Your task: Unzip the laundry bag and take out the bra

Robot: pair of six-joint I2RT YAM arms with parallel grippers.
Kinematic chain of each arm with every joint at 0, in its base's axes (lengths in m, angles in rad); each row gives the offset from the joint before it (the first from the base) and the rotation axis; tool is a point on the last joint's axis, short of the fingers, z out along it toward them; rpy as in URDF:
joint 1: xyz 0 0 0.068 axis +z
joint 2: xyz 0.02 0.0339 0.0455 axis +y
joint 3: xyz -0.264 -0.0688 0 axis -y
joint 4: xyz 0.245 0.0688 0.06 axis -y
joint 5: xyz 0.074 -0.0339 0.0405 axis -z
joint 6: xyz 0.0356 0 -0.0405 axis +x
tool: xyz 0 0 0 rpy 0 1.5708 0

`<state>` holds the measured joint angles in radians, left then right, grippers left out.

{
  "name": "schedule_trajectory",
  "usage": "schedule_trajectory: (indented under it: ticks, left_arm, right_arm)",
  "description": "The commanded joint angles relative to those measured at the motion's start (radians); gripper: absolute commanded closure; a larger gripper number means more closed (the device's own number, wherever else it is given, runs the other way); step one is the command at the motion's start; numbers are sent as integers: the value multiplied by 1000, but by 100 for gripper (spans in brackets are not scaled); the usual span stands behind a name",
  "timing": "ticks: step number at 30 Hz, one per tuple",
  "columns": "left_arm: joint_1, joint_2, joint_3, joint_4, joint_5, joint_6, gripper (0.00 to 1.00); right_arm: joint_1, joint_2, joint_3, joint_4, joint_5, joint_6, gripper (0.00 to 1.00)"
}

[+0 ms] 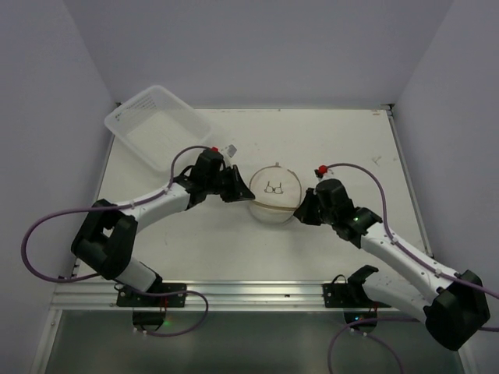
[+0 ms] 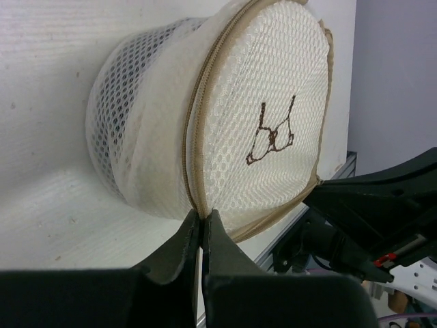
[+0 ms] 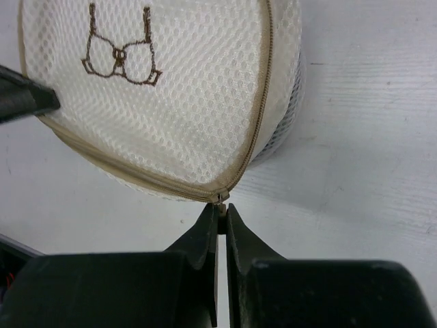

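Note:
The laundry bag, a cream-white mesh drum with a brown bra pictogram on its flat face, lies on the table between both arms. In the left wrist view my left gripper is shut on the tan zip seam at the bag's rim. From the other side, my right gripper is shut on the small metal zip pull at the end of the closed zip. The bra is hidden inside the bag. In the top view the left gripper and right gripper flank the bag.
A clear rectangular plastic tub sits at the table's back left corner, behind the left arm. Purple cables loop off both arms. The aluminium rail runs along the near edge.

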<state>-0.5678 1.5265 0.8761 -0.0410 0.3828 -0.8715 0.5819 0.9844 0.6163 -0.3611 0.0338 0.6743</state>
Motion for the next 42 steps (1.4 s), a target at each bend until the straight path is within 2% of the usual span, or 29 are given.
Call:
schedule_trajectory:
  ticks: [1,4,5,8,10,11,13,14,17,20,25,27,30,37,40,42]
  left_arm:
    - [66,18,95,-103,20,166,100]
    - [75,82,222,-161,53,242,100]
    - [75,130,266,-181,62,274,100]
    - [77,211,409,-218,74,281,98]
    - [75,256,487,-227,71,273,83]
    - [75,262,504,-230,70,252,66]
    - [75,258,514,-234,62,224,47]
    - [75,245,502,-229,57,191,30]
    - [75,163,390,-180,21,125,12]
    - [75,65,249,-125,-13,57,9]
    - [75,-69,71,-91,-99,-24,8]
    - [74,-89,25,-66,-85,-46,9]
    - [62,-86,18,-40,-58,-60,16]
    - [17,-32,20,-26,-67,-60,39]
    - [13,-22,9,-23,-70,-63,61]
    - [11,-22,1,-25,-74,-60,70]
  right_arm:
    - [-28,6,19,-108,51,-110,100]
    - [-28,60,52,-58,-37,-82,100]
    - [-25,71,56,-29,-122,-65,100]
    - [-4,121,72,102,-218,33,100]
    - [41,187,129,157,-244,94,100]
    - [58,212,157,166,-241,108,100]
    - [108,259,238,183,-198,136,100]
    - [120,305,265,188,-184,142,100]
    - [153,381,342,205,-158,156,100]
    - [176,422,381,211,-137,159,100]
    - [203,474,396,228,-141,156,100]
    - [213,487,399,229,-144,150,100]
    - [226,508,401,232,-146,148,100]
    - [242,519,402,237,-135,154,100]
    - [242,504,393,229,-120,151,100]
    - [242,487,385,226,-111,151,100]
